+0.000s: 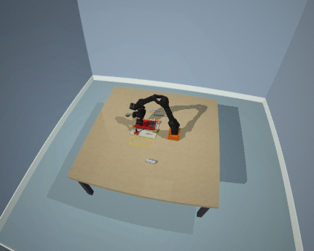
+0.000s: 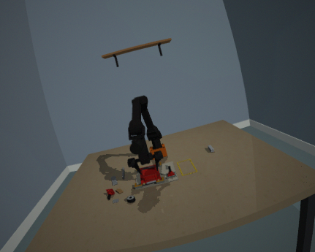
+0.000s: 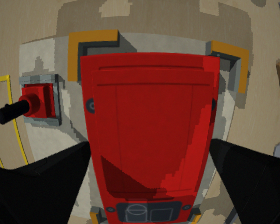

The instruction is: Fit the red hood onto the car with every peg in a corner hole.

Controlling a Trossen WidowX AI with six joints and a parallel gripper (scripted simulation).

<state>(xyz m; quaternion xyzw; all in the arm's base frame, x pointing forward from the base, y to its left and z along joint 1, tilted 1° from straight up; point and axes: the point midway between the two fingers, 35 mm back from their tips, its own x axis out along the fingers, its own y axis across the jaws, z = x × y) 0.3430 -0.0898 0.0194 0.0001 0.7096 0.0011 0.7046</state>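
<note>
From my wrist camera I count four orange corner brackets [image 1: 158,121] [image 2: 160,180] [image 3: 74,60], at eleven, two, five and seven o'clock; elsewhere, one dashed yellow rectangle [image 1: 140,145] [image 2: 180,169] [image 3: 18,125] and one wall shelf [image 2: 137,49].
</note>
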